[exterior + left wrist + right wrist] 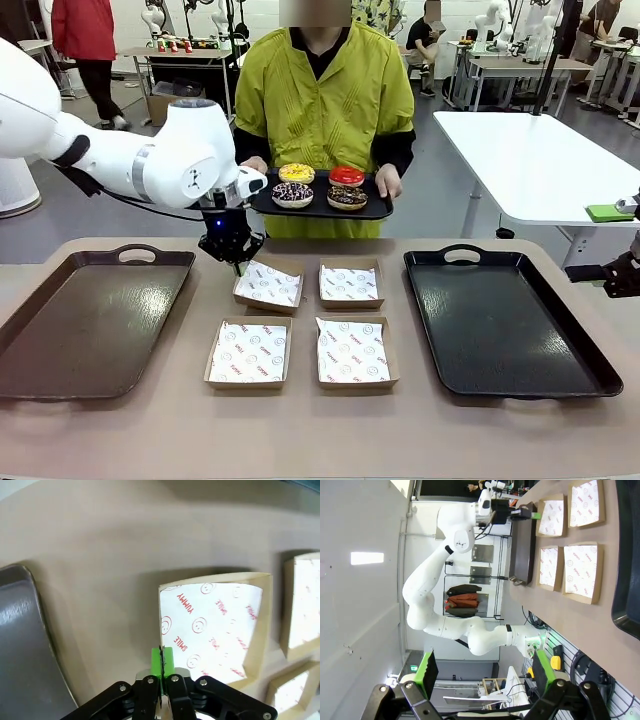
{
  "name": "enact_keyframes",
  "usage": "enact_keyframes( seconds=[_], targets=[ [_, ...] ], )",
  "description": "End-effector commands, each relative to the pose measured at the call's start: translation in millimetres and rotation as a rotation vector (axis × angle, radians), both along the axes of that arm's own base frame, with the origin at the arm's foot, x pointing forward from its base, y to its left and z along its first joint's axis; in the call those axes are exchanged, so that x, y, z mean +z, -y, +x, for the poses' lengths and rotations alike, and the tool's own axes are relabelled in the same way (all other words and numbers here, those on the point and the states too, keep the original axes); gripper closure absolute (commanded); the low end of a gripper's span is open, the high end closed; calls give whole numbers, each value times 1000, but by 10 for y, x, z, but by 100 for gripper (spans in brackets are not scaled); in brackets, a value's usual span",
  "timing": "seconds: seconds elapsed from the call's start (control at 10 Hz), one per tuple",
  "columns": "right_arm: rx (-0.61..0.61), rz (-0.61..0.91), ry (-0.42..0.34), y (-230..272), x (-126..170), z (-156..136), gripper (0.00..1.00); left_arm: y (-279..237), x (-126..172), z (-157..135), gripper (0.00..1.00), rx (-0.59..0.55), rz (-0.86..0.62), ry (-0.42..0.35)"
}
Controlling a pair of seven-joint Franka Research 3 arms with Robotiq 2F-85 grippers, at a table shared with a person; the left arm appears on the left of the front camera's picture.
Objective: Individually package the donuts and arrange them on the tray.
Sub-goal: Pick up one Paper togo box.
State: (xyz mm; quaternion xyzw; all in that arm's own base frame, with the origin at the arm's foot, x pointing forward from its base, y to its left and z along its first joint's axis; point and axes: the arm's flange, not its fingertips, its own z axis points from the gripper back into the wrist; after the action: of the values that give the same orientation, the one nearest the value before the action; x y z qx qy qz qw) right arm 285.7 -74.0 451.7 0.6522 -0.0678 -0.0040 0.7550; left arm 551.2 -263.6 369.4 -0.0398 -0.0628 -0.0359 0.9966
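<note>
pinching box (210,625) edge: left jaws | right jaws: spread | donuts (281,196): yellow, red, two chocolate-sprinkled

Yellow donut (296,173), red donut (346,176), black tray (510,330), brown box (266,630) with red-printed white paper (210,630), green claw pads (156,661)

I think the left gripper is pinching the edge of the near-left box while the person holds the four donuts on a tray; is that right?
Not quite. The left gripper is pinching the edge of the far-left box, not the near-left one, as the front view shows. The person does hold the four donuts on a tray.
</note>
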Motion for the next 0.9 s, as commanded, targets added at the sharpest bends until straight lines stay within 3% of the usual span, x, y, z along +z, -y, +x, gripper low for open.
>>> enact_keyframes(
  seconds=[0.0, 0.4, 0.6, 0.7, 0.8],
  targets=[
    [-1, 17, 8, -3, 1, 16, 0, -45, 517, -193, 100, -4, -19, 9],
    [-1, 17, 8, -3, 1, 16, 0, -54, 1166, -347, 100, 27, -23, 45],
    [-1, 17, 8, -3, 1, 16, 0, -151, 1151, -342, 100, 43, -42, 10],
    [-1, 17, 8, -3, 1, 16, 0, -73, 1226, -372, 100, 10, -18, 60],
    [-1, 17, 8, -3, 1, 16, 0, -73, 1226, -372, 100, 10, -18, 60]
  ],
)
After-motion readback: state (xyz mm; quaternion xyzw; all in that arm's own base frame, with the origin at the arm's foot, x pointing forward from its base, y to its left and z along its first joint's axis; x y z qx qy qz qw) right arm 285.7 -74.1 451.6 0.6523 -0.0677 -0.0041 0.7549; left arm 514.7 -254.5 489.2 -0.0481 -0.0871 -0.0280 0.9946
